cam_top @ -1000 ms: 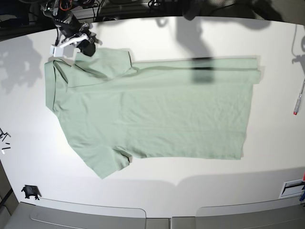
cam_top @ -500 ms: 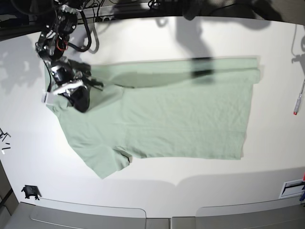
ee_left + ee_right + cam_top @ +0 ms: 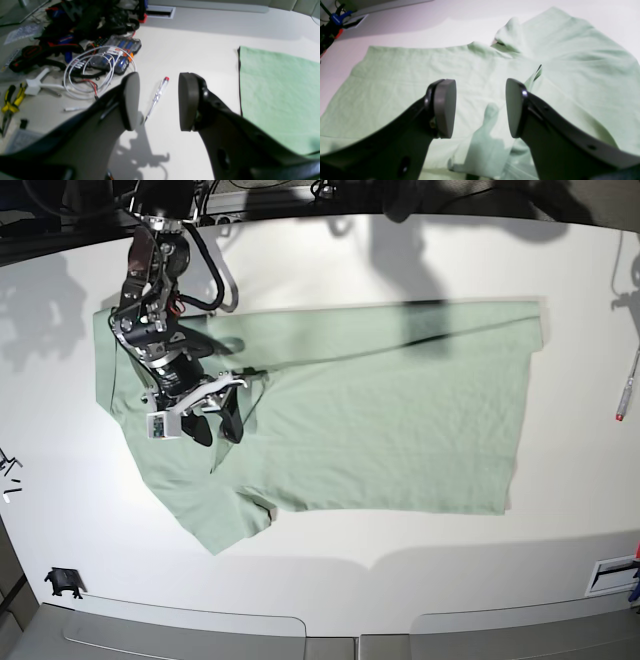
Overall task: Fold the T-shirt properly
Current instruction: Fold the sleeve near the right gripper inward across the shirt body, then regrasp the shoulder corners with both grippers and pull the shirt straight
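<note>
Hovering over the upper body of the T-shirt [image 3: 400, 410], the right gripper [image 3: 218, 420] hangs w/ jaws spread and nothing between them, base view. Shirt lies flat on the white table [image 3: 330, 265], collar end toward view's left, hem toward the right. One long edge looks folded inward along the far side, w/ a sleeve tucked over the chest beside the gripper; the near sleeve sticks out at lower left. Judged from that lay, first lengthwise fold is in place and the near side is yet to be done. Left arm not seen here. A pen-like tester [image 3: 627, 385] lies well apart at the table's right edge.

Left wrist view: left gripper [image 3: 158, 101] spread wide, empty, parked off the cloth over bare table. Shirt's hem corner [image 3: 275, 95] sits to its right, not touching. Below the jaws lies the tester [image 3: 157, 96]; beyond, a clutter of cables [image 3: 97, 72] and yellow-handled pliers [image 3: 10, 100]. Prob. waiting clear so it doesn't drag the hem.

Right wrist view: right gripper [image 3: 481, 107] pads apart, mint cloth [image 3: 420, 75] spread beneath, a raised ridge of fabric ahead of the jaws. Whether the pads touch the cloth can't be told.
</note>
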### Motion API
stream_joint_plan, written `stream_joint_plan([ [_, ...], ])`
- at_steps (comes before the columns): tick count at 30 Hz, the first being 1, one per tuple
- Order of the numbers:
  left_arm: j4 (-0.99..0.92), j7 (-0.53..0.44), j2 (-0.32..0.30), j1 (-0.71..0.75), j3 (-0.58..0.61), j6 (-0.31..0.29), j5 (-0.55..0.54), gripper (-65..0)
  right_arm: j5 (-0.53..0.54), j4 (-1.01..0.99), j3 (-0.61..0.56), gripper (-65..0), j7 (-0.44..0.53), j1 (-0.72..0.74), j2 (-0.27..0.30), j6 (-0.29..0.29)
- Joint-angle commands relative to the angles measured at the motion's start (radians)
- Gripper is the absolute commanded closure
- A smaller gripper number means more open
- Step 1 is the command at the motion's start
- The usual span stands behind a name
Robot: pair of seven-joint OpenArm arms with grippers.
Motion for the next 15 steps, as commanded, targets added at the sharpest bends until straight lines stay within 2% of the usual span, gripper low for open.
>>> stream_joint_plan([
  [1,0.018,-0.011,-0.021,0.018,-0.010,0.000,-0.045,-23.2,0.008,0.020,0.023,-29.9,0.010,0.016,0.012,-0.002],
  [4,0.018,0.040,-0.016,0.063,0.008,-0.019,-0.163,-21.6,0.050,0.037,0.115,-29.8,-0.060,0.015,0.013,-0.002],
  [6,0.018,0.070,-0.010,0.084,0.059,-0.091,-0.196,-18.6,0.137,0.047,0.191,-27.6,-0.122,0.012,0.026,-0.002],
  [7,0.018,0.071,-0.006,0.092,0.100,-0.116,-0.198,-16.8,0.179,0.047,0.228,-22.6,-0.163,0.013,0.037,-0.001],
  [8,0.018,0.072,-0.002,0.094,0.149,-0.125,-0.195,-14.9,0.218,0.047,0.262,-14.0,-0.204,0.013,0.050,0.001],
  [9,0.018,0.073,0.001,0.093,0.205,-0.124,-0.184,-12.8,0.247,0.047,0.290,-3.0,-0.241,0.010,0.064,0.003],
  [10,0.018,0.073,0.001,0.091,0.265,-0.124,-0.166,-9.2,0.270,0.047,0.314,0.0,-0.266,0.006,0.078,0.012],
  [12,0.018,0.059,0.001,0.070,0.387,-0.124,-0.092,0.0,0.293,0.047,0.348,0.0,-0.267,-0.011,0.100,0.040],
  [15,0.017,0.051,0.001,0.016,0.554,-0.106,0.058,0.0,0.290,0.047,0.350,0.0,-0.223,-0.053,0.115,0.043],
])
